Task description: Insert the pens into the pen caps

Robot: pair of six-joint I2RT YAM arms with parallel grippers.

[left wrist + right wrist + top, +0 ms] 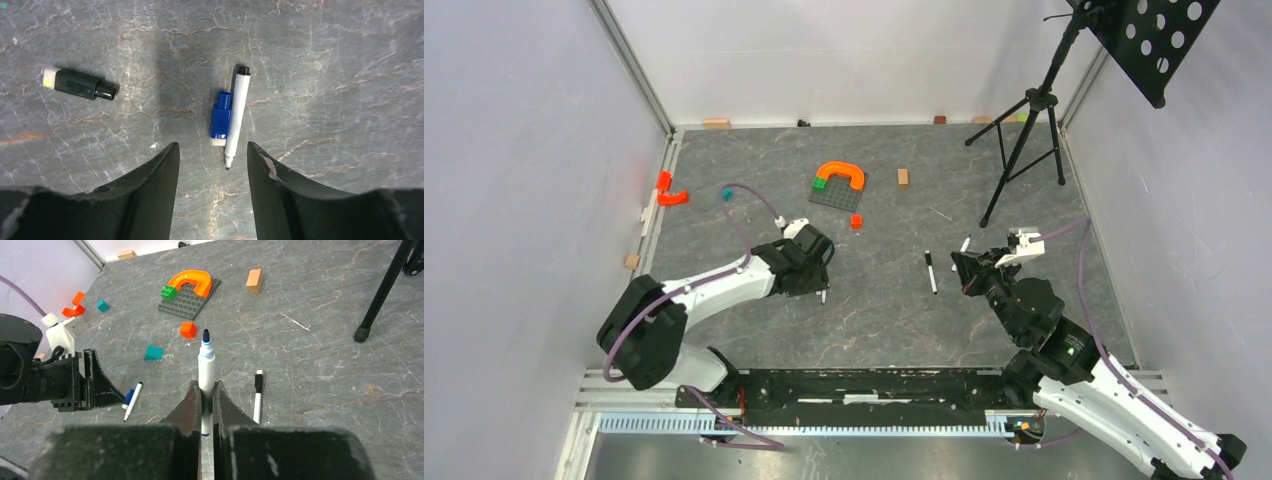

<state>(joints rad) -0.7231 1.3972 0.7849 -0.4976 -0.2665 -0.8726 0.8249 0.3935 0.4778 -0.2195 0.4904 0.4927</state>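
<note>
In the left wrist view a white pen (236,117) lies on the grey table beside a blue pen cap (220,116). A black pen cap (80,84) lies apart to the left. My left gripper (212,150) hovers over them, open, and the pen's dark tip reaches in between its fingers without touching them. My right gripper (202,387) is shut on a second white pen (206,362), its blue tip pointing away from the wrist. A third pen (258,395), with a black cap on its far end, lies on the table below the right gripper.
A grey baseplate (836,195) with an orange arch (842,172) sits at the back centre, a red brick (856,221) near it. A teal brick (153,353), a wooden block (903,177) and orange pieces (671,192) lie about. A black tripod (1024,140) stands back right.
</note>
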